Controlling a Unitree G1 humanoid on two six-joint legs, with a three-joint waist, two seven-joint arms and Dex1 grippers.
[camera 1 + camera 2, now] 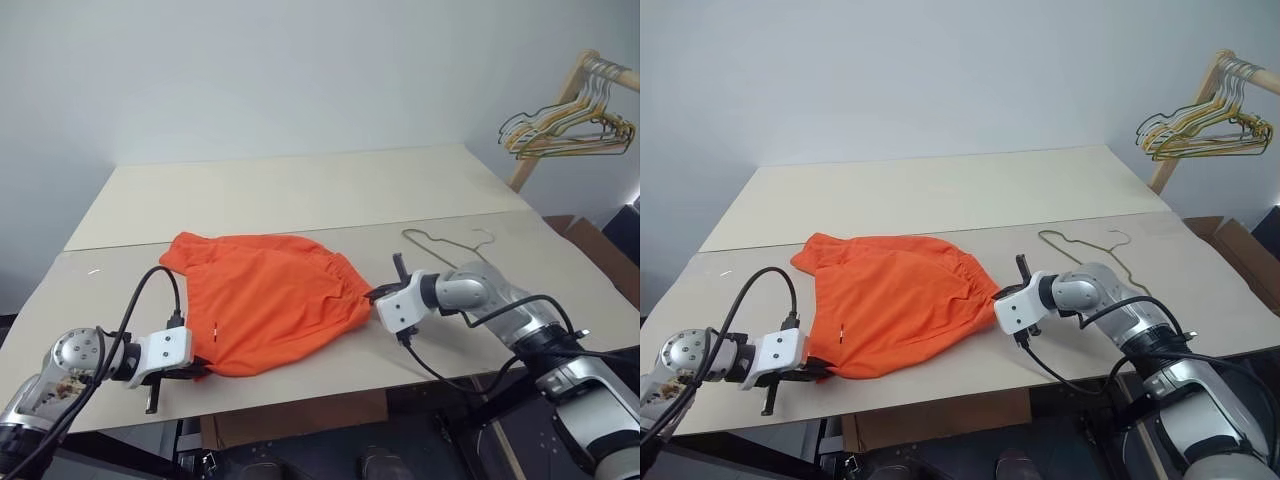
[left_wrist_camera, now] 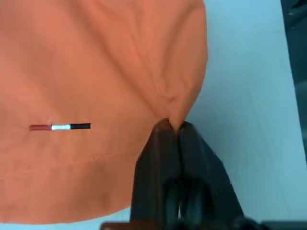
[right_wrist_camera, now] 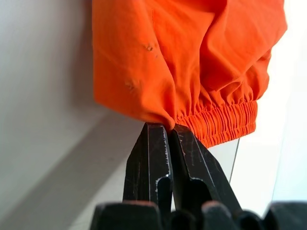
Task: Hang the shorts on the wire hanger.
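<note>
I see the orange shorts (image 1: 265, 300) spread flat and rumpled on the counter (image 1: 300, 190), gathered waistband toward my right, a small red, white and black tag near the hem. The thin dark wire hanger (image 1: 452, 247) lies flat just beyond, apart from them.

**Surroundings: non-task items**

Two pale beige tables (image 1: 300, 190) stand pushed together, a straight seam running across between the nearer top and the farther one. Behind them, a plain light grey wall (image 1: 300, 70).

Off the far right corner of the tables: a light wooden rack (image 1: 560, 110), its pole slanted, carrying a bunch of pale yellowish-green wire hangers (image 1: 570, 130) hung close together from the top bar.

Below the near table edge: a brown cardboard box (image 1: 300, 420) on the floor. A second cardboard piece (image 1: 600, 245) lies past the right table edge.
</note>
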